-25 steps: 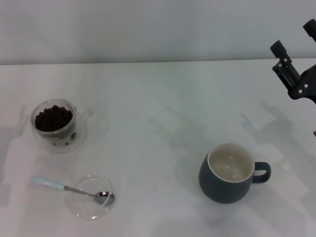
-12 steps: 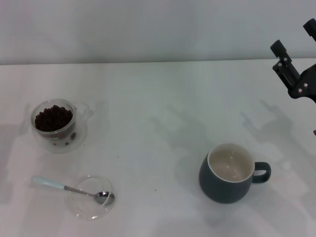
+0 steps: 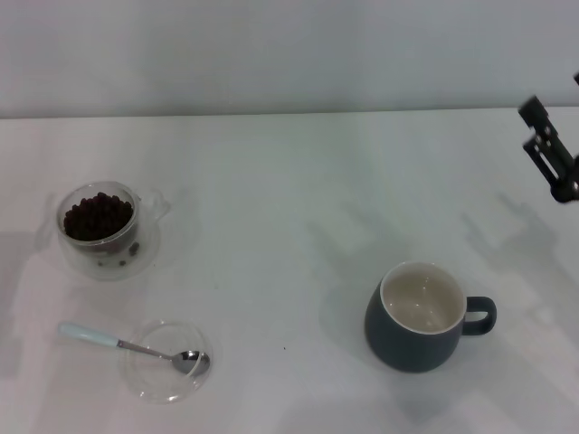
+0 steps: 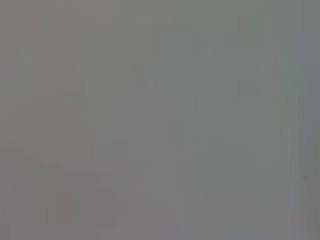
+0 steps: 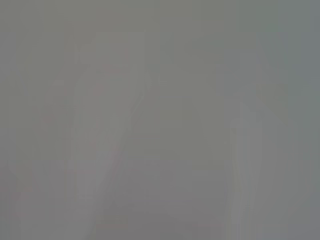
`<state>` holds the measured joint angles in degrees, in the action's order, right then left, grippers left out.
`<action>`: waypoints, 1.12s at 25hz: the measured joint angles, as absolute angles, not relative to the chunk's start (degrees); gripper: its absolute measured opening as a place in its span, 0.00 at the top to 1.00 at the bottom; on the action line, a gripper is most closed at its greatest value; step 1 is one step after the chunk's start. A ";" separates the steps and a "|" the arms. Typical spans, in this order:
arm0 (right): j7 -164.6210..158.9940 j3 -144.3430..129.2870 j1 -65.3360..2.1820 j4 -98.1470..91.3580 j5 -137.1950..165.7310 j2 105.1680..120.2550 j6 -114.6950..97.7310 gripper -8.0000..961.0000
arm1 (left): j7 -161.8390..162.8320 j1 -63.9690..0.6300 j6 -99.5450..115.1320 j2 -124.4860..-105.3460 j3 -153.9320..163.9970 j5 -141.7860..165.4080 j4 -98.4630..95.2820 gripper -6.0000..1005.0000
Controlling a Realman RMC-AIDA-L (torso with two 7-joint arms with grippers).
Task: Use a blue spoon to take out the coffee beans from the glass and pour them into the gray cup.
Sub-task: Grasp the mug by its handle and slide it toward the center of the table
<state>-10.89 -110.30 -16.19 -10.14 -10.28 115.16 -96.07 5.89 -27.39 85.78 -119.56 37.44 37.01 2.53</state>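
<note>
The glass stands at the left of the white table and holds the dark coffee beans. The blue spoon lies near the front left, with its metal bowl resting in a flat clear dish. The gray cup stands at the front right, its handle pointing right and its cream inside bare. My right gripper hangs open and empty at the far right edge, well above and behind the cup. My left gripper is out of view. Both wrist views show only flat grey.
The white table runs back to a pale wall. A few loose beans lie at the base of the glass.
My right gripper has moved to the right, partly out of the head view. The glass, spoon and cup have not moved.
</note>
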 joint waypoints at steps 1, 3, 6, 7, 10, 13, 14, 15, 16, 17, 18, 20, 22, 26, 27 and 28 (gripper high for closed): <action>-11.43 -110.60 -15.86 -9.47 -10.24 115.11 -95.97 0.28 | 5.89 -27.29 86.02 -119.56 37.44 37.01 2.53 0.17; -13.41 -111.71 -15.60 -7.57 -10.17 115.08 -95.68 0.28 | 5.89 -27.01 87.08 -119.55 37.40 37.02 2.54 0.17; -18.55 -114.56 -15.88 -3.95 -10.13 114.96 -95.52 0.28 | 5.89 -26.24 88.54 -119.48 37.35 37.00 2.49 0.17; -19.24 -115.04 -15.89 -3.31 -10.12 114.95 -95.52 0.28 | 5.89 -25.98 88.71 -119.44 37.35 36.98 2.45 0.17; -19.38 -115.89 -14.61 -1.83 -9.97 114.97 -95.64 0.28 | 5.89 -25.72 88.18 -119.38 37.41 36.95 2.53 0.17; -18.93 -116.70 -13.15 -1.64 -9.00 114.96 -96.72 0.28 | 5.91 -25.26 87.08 -119.36 37.43 36.97 2.59 0.17; -18.59 -116.79 -12.77 -1.63 -8.82 114.96 -97.28 0.28 | 6.37 -25.08 86.60 -119.36 37.48 37.01 2.68 0.17; -17.98 -116.84 -12.21 -1.60 -8.65 114.96 -98.04 0.28 | 7.43 -24.98 86.07 -119.31 37.70 37.28 2.76 0.17; -17.02 -116.94 -11.34 -1.58 -8.63 114.99 -99.26 0.28 | 8.62 -24.93 85.50 -119.25 37.92 37.60 2.78 0.17; -16.27 -117.06 -10.56 -1.55 -8.61 115.03 -100.42 0.28 | 10.64 -24.74 84.69 -119.12 38.42 38.32 2.73 0.17; -15.81 -117.17 -9.93 -1.55 -8.60 115.05 -101.23 0.28 | 13.03 -24.36 83.84 -118.96 39.00 39.40 2.28 0.17; -15.24 -117.38 -8.21 -1.54 -8.48 115.09 -103.41 0.28 | 15.51 -23.38 82.89 -118.83 39.73 40.68 1.16 0.17; -14.50 -117.40 -6.81 -1.21 -8.17 115.11 -104.48 0.28 | 16.11 -22.00 82.60 -118.92 40.34 41.44 -0.21 0.17; -14.11 -117.45 -5.62 0.77 -7.67 115.25 -103.64 0.28 | 16.42 -20.64 82.57 -119.06 41.78 42.23 -0.82 0.17; -14.22 -117.47 -5.54 1.19 -7.18 115.26 -102.91 0.28 | 16.53 -20.57 82.51 -119.05 42.05 42.42 -0.72 0.17; -14.25 -117.48 -5.46 1.41 -6.62 115.27 -101.94 0.28 | 16.56 -20.42 82.51 -119.07 42.11 42.71 -0.66 0.17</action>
